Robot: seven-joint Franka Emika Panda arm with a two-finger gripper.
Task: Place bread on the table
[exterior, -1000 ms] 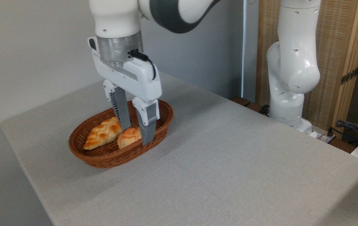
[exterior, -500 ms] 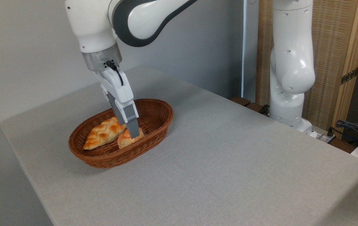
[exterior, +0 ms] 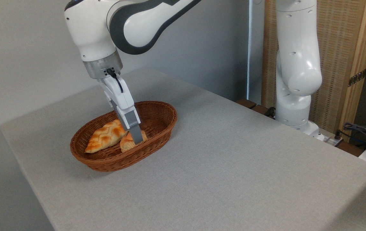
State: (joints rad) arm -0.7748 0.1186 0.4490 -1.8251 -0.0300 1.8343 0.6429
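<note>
My pincer (exterior: 135, 138), turned edge-on since a second ago so its opening cannot be told, straddles the bread (exterior: 128, 143) lying in the basket (exterior: 157, 120) on the tabletop (exterior: 234, 160), suggesting a grasp is imminent.

An oval brown wicker basket (exterior: 157, 119) sits toward the left. Inside it, at its left end, lies a longer braided loaf (exterior: 104, 136), golden with a pointed tip. A pale grey wall (exterior: 26, 48) fills the background at left. On the right stands a wooden-framed woven panel (exterior: 340, 64), and a bundle of cables (exterior: 362, 130) lies low at the far right edge.
</note>
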